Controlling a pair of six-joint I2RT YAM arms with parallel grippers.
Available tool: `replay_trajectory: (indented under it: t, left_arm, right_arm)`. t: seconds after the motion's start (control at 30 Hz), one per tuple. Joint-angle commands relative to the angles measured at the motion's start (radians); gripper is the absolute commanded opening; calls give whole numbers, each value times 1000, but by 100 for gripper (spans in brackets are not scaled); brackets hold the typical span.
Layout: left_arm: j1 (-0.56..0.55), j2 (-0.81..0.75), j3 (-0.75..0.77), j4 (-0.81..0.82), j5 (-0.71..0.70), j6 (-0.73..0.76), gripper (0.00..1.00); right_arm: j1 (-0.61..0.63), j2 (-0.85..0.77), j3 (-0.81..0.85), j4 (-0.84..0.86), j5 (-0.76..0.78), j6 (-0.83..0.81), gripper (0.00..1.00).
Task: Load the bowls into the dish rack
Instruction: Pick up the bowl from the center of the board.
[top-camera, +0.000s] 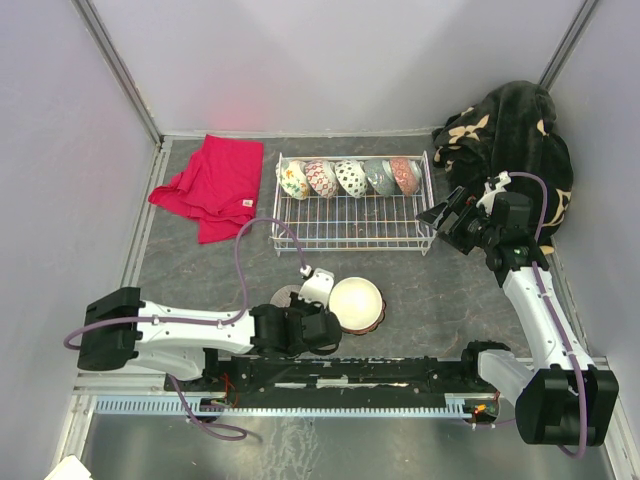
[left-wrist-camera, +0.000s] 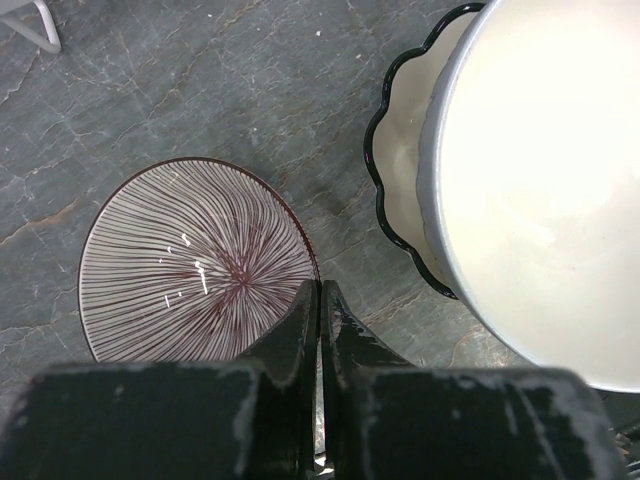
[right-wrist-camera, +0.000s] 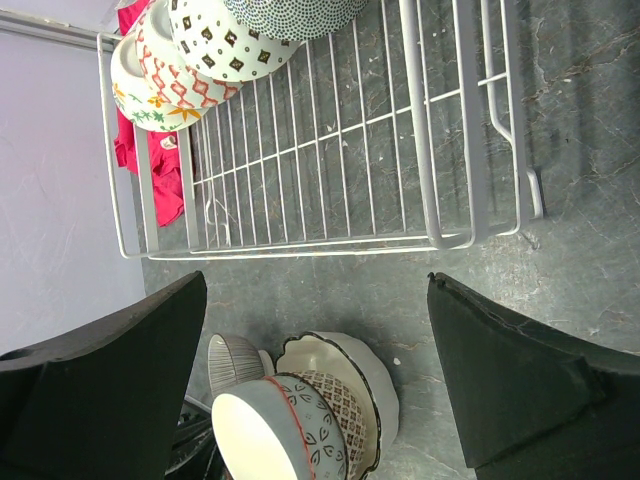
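Left claw (left-wrist-camera: 320, 296) closed on near rim of striped bowl (left-wrist-camera: 195, 262), one finger inside, one outside. Edge pinch probably meant for lifting it. Bowl sits on table beside stack (right-wrist-camera: 300, 420).

Right claw (right-wrist-camera: 316, 285) wide open, holding nothing, by rack (top-camera: 350, 225) corner.

Five bowls (top-camera: 348, 178) on edge along rack's far side, likely to save room.

Left wrist view shows pinch, which arm hides in top view. Right wrist view shows stack as three nested bowls, where top view gives only white disc.
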Motion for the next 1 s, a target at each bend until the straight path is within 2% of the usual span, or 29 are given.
replay_trajectory:
  t: [0.0,0.3,0.47,0.53,0.97]
  left_arm:
    - [2,-41,27,13,-32,9,3]
    - [2,40,59,-30,-29,-7,4]
    - [2,108,90,-49,-32,-19,19]
    - [2,127,101,-52,-32,-19,21]
    - [2,143,117,-56,-37,-16,22]
  right_arm:
    - [5,-6,8,34,-15,-7,99]
    - [6,-2,8,37,-16,-6,99]
    - [5,-2,8,38,-16,-7,99]
    - [5,-3,8,38,-15,-8,99]
    - [6,-1,7,39,-18,-5,99]
